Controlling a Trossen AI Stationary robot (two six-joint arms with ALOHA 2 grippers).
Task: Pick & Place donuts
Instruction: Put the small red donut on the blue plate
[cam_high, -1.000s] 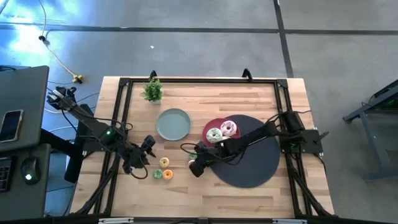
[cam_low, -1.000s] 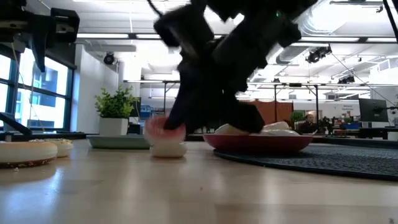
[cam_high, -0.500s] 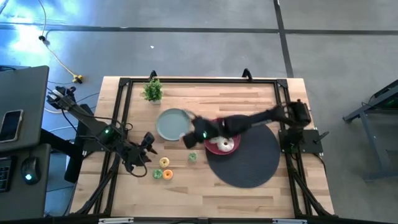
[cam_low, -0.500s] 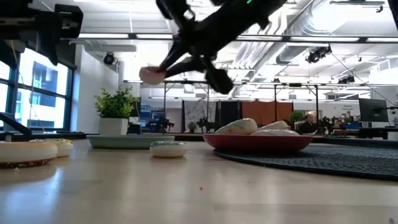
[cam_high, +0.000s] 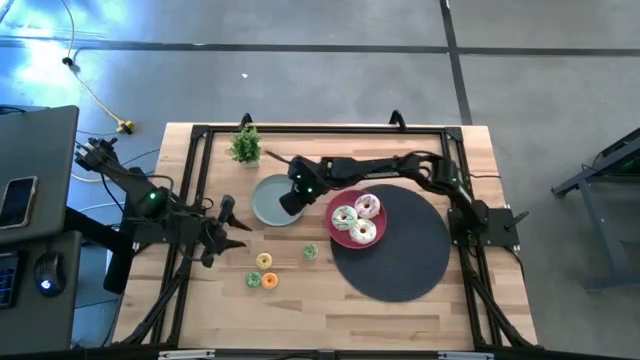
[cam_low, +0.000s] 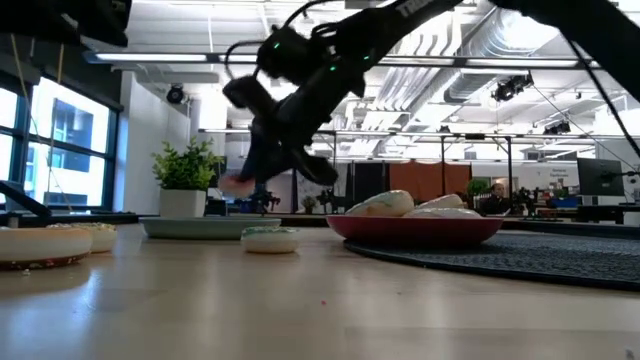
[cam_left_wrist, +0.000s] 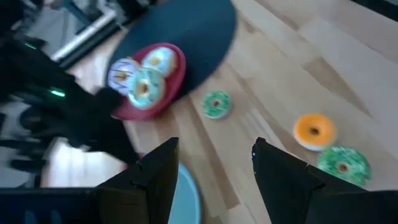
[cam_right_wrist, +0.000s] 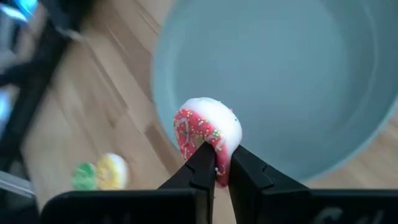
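Note:
My right gripper (cam_right_wrist: 217, 163) is shut on a tiny pink-iced donut (cam_right_wrist: 205, 127) and hovers over the grey-green plate (cam_high: 272, 205); the low view shows the gripper (cam_low: 262, 165) above that plate (cam_low: 200, 228). The pink plate (cam_high: 335, 232) carries three larger donuts, green (cam_high: 345, 216), pink (cam_high: 368, 206) and white (cam_high: 362, 232). Four tiny donuts lie flat on the wood: yellow (cam_high: 263, 261), orange (cam_high: 270, 281) and two green (cam_high: 309, 252) (cam_high: 253, 280). My left gripper (cam_high: 228, 222) is open, left of the grey-green plate and touching nothing. My right gripper pinches the tiny pink donut by the near part of its ring (cam_right_wrist: 217, 155), one finger on the pink iced face, the other on the white underside. The donut stands on edge beyond the fingertips, lifted clear above the grey-green plate.
A round dark mat (cam_high: 405, 250) lies under the pink plate's right part. A small potted plant (cam_high: 246, 145) stands at the far edge by the grey-green plate. A black frame (cam_high: 320, 130) rims the table. Bare wood shows along the near edge (cam_high: 330, 320).
My right gripper took the tiny pink donut up off the wood beside the tiny green one, lifted it high, carried it toward the far left and brought it lower over the grey-green plate. My left gripper drew a little toward the far edge.

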